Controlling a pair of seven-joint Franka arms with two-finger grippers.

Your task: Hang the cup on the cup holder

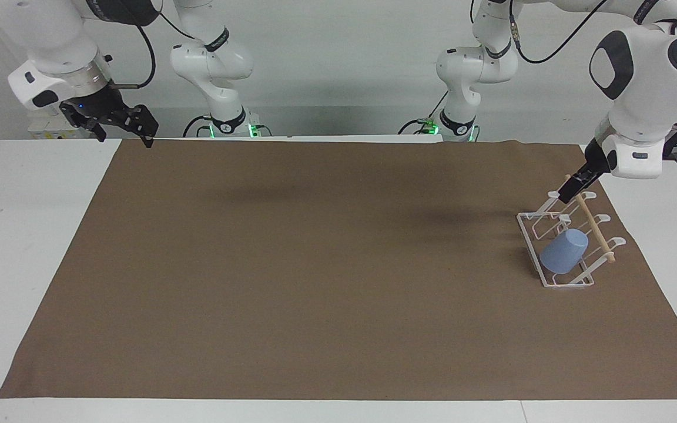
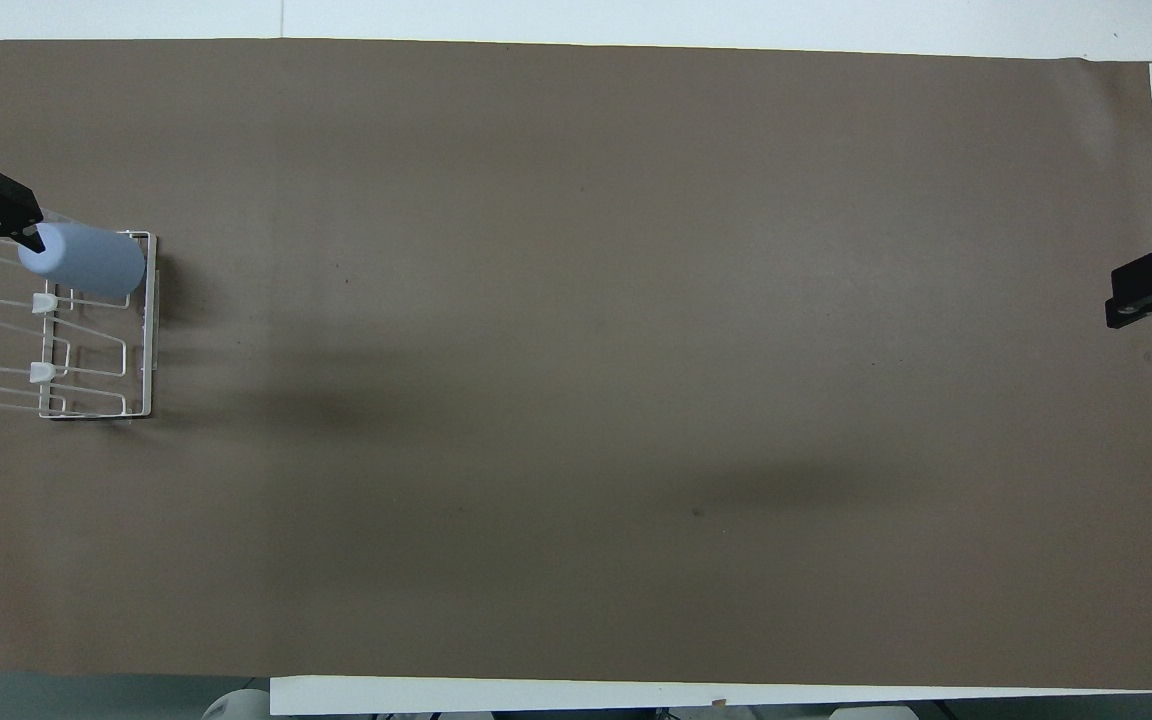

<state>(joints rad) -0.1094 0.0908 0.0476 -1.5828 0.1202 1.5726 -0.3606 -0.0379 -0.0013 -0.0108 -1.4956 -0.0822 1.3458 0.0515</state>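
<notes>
Because the cup point(image 1: 562, 251) sits inverted on a slanted prong of the cup holder point(image 1: 555, 281), it needs no support; the left gripper point(image 1: 569, 191) hangs empty above the rack's farther end, how far its fingers are parted I cannot tell, while the right gripper point(image 1: 116, 122) waits over the counter's point(image 1: 33, 235) edge, its fingers spread and empty.

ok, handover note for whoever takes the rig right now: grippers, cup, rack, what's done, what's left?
Left gripper: holds nothing, in the air over the end of the rack farther from the robots, clear of the cup.
Right gripper: holds nothing, waits over the edge of the brown mat at the right arm's end of the table.
Small light-blue plastic cup: tilted, mouth down, on a slanted prong of the white wire cup holder with the wooden dowel, at the left arm's end of the table.
Done: cup hung and released.
Left: probably just park the left arm; check the cup sits firmly.
</notes>
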